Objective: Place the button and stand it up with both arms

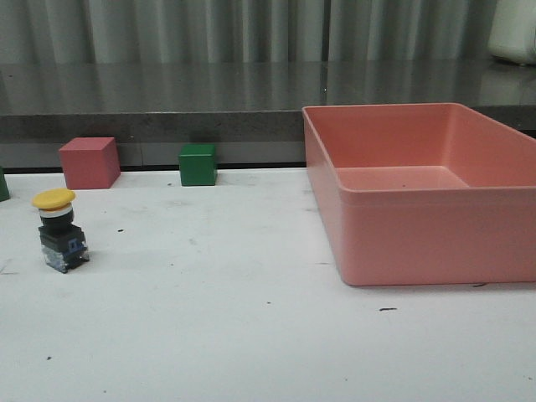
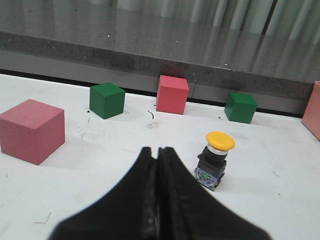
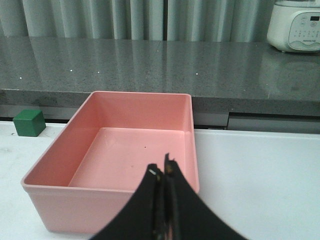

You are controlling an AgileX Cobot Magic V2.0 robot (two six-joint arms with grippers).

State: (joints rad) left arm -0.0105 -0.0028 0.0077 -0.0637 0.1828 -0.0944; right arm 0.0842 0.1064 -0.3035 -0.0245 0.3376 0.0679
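The pink bin (image 1: 419, 193) runs off the front view's right edge; a green cube (image 1: 3, 184) is cut at the left.

The yellow-capped button (image 1: 60, 230) stands upright on its black base.

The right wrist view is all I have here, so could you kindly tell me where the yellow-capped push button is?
Observer: The yellow-capped push button with the black base stands upright on the white table, far to the left of the pink plastic bin.
Operator: Thank you. Is the left gripper holding it?
Observer: No, the left gripper has its jaws shut on nothing, short of the button.
Operator: Anything crowding it?
Observer: A red cube sits behind it, apart from it.
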